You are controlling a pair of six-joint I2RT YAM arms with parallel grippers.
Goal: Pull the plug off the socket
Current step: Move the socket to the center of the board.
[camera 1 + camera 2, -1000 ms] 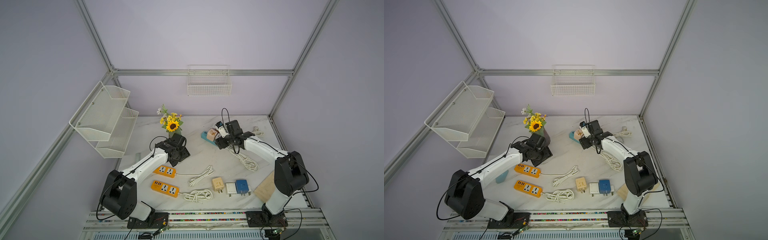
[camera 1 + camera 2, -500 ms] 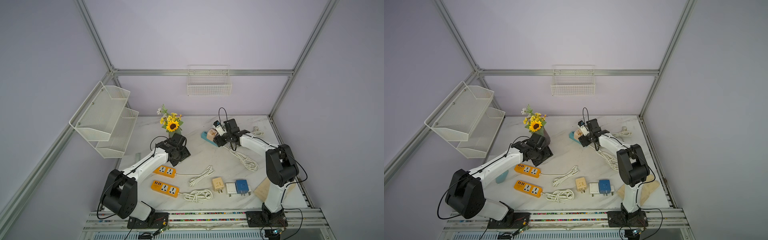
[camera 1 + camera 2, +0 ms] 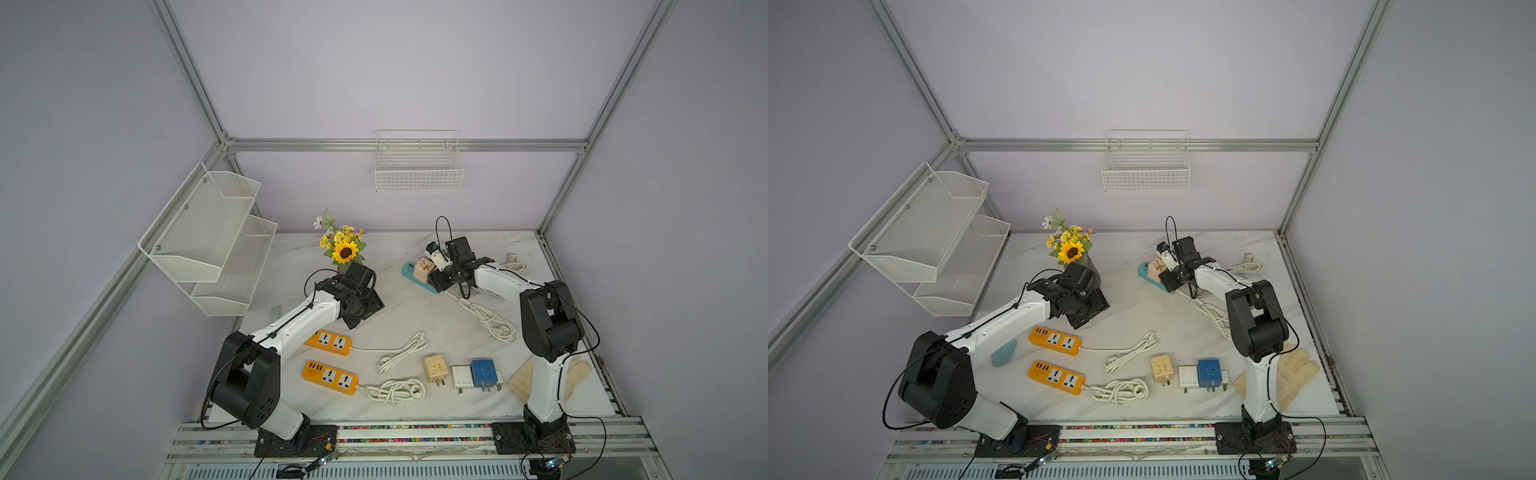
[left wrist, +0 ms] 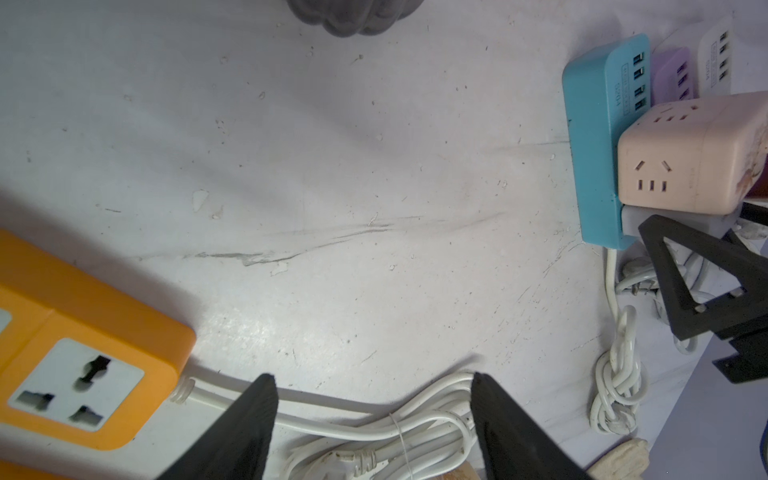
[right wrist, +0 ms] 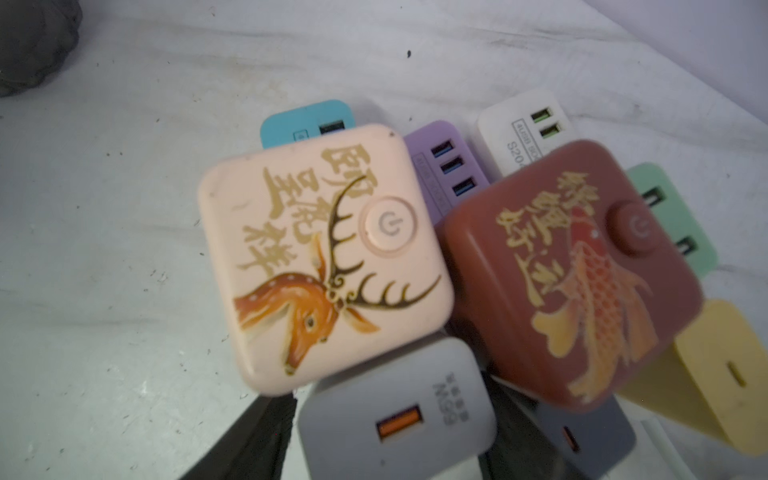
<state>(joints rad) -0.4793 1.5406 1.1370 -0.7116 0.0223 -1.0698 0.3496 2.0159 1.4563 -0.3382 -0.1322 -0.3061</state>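
Note:
A blue power strip, the socket (image 3: 415,275) (image 4: 590,145), lies at the back of the table among other pastel strips. Plugged into it are a pink deer cube (image 5: 324,257) (image 3: 424,266) and a grey USB plug (image 5: 395,415) (image 4: 636,218). A dark red fish cube (image 5: 573,270) sits in a neighbouring strip. My right gripper (image 5: 386,409) (image 3: 442,277) is down over the strip, a black finger pressed on each side of the grey plug. My left gripper (image 4: 374,395) (image 3: 363,309) hovers open mid-table, holding nothing, with a white cable coil beneath it.
Two orange power strips (image 3: 328,343) (image 3: 330,377) with white cable coils (image 3: 401,351) lie near the front. Loose adapters (image 3: 435,369) (image 3: 484,372) and a glove (image 3: 1296,374) lie at the front right. A sunflower vase (image 3: 345,249) stands behind my left arm. Another cable coil (image 3: 490,320) runs from the blue strip.
My right arm has drawn in closer to the blue strip and its jaws have narrowed onto the grey plug. The left arm has moved only slightly.

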